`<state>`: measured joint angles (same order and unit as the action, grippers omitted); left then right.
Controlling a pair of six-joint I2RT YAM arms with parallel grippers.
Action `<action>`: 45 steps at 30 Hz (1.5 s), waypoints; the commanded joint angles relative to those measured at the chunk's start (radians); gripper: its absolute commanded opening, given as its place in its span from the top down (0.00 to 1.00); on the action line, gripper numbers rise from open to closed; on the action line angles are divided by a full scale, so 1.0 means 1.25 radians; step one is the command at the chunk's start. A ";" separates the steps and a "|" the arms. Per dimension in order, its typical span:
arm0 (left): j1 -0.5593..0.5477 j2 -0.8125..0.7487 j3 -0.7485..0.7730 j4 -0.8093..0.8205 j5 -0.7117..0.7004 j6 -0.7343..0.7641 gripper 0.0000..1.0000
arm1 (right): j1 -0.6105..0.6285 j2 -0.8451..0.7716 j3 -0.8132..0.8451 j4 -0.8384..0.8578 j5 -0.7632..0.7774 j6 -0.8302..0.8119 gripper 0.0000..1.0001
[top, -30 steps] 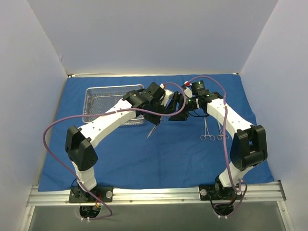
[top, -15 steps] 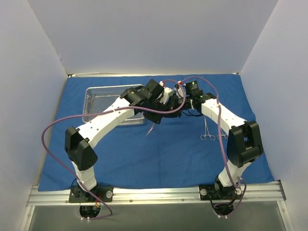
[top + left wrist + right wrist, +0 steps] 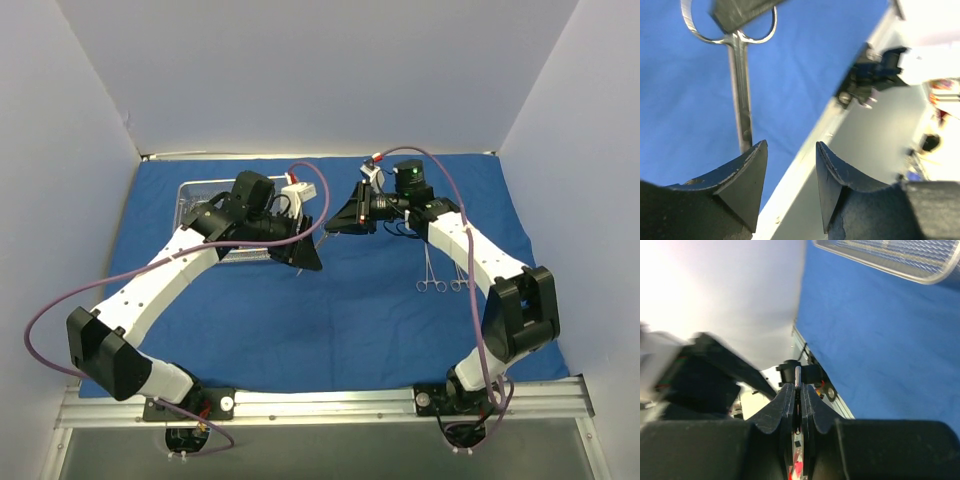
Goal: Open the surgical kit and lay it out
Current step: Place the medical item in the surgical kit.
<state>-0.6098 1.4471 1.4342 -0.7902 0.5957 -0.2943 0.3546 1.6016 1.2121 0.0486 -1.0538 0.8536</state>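
**Top view.** The royal-blue cloth wrap [image 3: 330, 330] lies opened flat and matte. The wire-mesh tray [image 3: 190, 192] sits at 10 o'clock and two laid-out instruments [image 3: 430, 265] at 3 o'clock, so the layout appears partway done.

**Left wrist.** The left gripper [image 3: 790, 155] has its jaws apart and empty. A slim, polished ring-handled instrument [image 3: 740, 85] hangs toward 12 o'clock.

**Right wrist.** The right gripper [image 3: 798, 390] is pinched tight on that thin steel.
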 commanded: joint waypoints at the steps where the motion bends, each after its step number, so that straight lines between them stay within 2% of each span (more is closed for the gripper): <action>1: 0.001 -0.012 -0.035 0.139 0.153 -0.037 0.48 | 0.006 -0.050 0.032 0.099 -0.050 0.036 1.00; 6: 0.008 -0.013 -0.054 0.130 0.167 -0.027 0.51 | 0.007 -0.063 0.049 0.094 -0.038 0.042 1.00; 10: 0.035 -0.046 -0.087 0.140 0.174 -0.035 0.65 | 0.006 -0.080 0.055 0.095 -0.029 0.044 1.00; 13: 0.053 -0.070 -0.098 0.134 0.176 -0.033 0.66 | 0.007 -0.085 0.060 0.089 -0.023 0.041 1.00; 14: 0.058 -0.079 -0.098 0.130 0.170 -0.030 0.57 | 0.006 -0.085 0.060 0.086 -0.025 0.040 1.00; 16: 0.058 -0.106 -0.096 0.130 0.144 -0.021 0.48 | 0.007 -0.081 0.064 0.067 -0.023 0.031 1.00; 21: 0.075 -0.160 -0.077 0.111 0.062 -0.006 0.45 | 0.010 -0.085 0.066 0.042 -0.032 0.013 1.00; 25: 0.089 -0.139 -0.074 0.079 0.041 0.006 0.45 | 0.012 -0.090 0.072 0.027 -0.044 0.007 1.00; 35: 0.089 -0.097 -0.110 0.127 0.133 -0.016 0.46 | 0.015 -0.090 0.082 0.091 -0.059 0.057 1.00; 37: 0.088 -0.093 -0.116 0.150 0.149 -0.030 0.53 | 0.018 -0.086 0.088 0.096 -0.059 0.057 1.00; 38: 0.089 -0.088 -0.116 0.154 0.160 -0.037 0.78 | 0.022 -0.085 0.089 0.096 -0.056 0.054 1.00; 39: 0.089 -0.082 -0.114 0.145 0.165 -0.039 0.92 | 0.022 -0.082 0.092 0.096 -0.055 0.052 1.00; 40: 0.089 -0.062 -0.108 0.127 0.158 -0.037 0.98 | 0.022 -0.081 0.104 0.083 -0.054 0.046 0.96; 41: 0.089 -0.053 -0.095 0.106 0.152 -0.022 0.98 | 0.022 -0.081 0.117 0.053 -0.048 -0.006 0.87; 42: 0.089 -0.052 -0.091 0.084 0.142 -0.019 0.98 | 0.019 -0.075 0.139 -0.003 -0.031 -0.064 0.72; 43: 0.089 -0.056 -0.088 0.074 0.115 -0.017 0.98 | 0.021 -0.066 0.175 -0.209 0.052 -0.151 0.45; 44: 0.090 -0.059 -0.086 0.062 0.102 -0.012 0.98 | 0.023 -0.054 0.280 -0.325 0.121 -0.255 0.38; 45: 0.093 -0.065 -0.085 0.048 0.097 -0.009 0.98 | 0.047 -0.027 0.334 -0.433 0.205 -0.442 0.32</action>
<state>-0.5018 1.3739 1.2911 -0.6861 0.7494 -0.3290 0.3790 1.5578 1.4078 -0.1410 -0.9997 0.7273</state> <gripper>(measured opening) 0.057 0.619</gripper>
